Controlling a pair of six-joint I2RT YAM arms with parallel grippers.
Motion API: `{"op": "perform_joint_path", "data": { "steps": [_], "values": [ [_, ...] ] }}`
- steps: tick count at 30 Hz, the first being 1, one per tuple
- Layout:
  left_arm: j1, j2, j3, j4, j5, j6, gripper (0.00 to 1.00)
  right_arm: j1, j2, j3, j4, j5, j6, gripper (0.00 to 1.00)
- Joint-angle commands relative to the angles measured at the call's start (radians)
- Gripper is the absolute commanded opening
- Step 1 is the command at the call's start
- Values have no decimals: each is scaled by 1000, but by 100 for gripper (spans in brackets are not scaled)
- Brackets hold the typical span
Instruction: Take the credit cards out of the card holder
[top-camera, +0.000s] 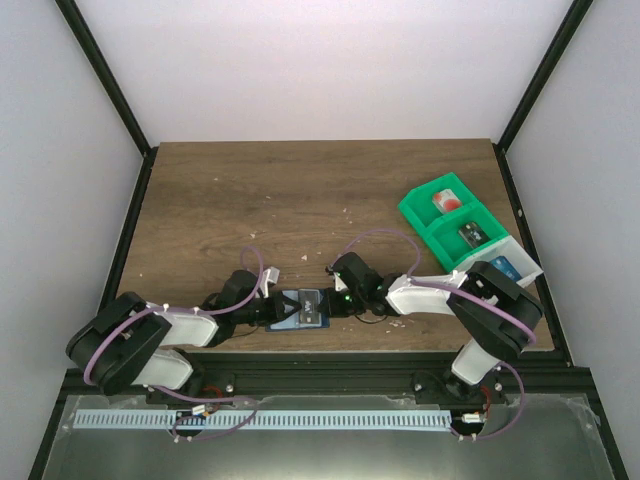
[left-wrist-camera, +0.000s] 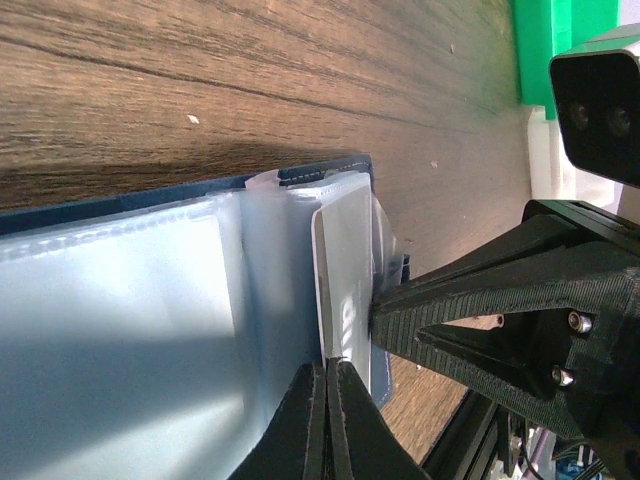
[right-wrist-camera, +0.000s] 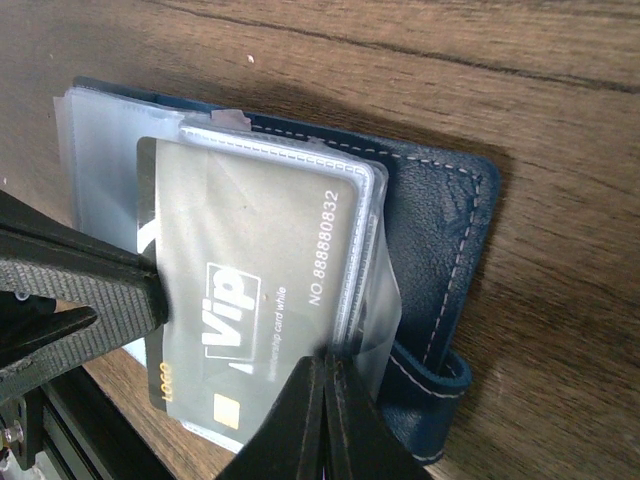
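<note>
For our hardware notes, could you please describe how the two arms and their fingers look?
The left arm and right arm share black rounded joints, white shell links and looping purple cables. The fingers are matte black, layered-plastic wedges tapering to thin tips, fastened by silver screws.

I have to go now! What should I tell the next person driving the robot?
Left hand: shut on the grey plastic VIP card, partly out of its sleeve.
Right hand: shut on the clear plastic sleeve of the navy leather card holder.
Done: red card and dark card in the green plastic bin, blue card in the white bin.
To do: pull the grey card free.
</note>
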Motion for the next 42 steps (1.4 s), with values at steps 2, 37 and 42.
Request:
{"op": "perform_joint_path", "data": {
  "steps": [2,37,42],
  "values": [
    [4,-41,-17,-20,-6,14,0,8,22,-41,-36,32,10,1],
    [121,-441,47,-499,-50,188,0,8,-33,-36,-63,57,-35,3],
    [121,-530,82,-607,-145,203,0,9,-81,-5,-86,39,-90,6]
  ]
}}
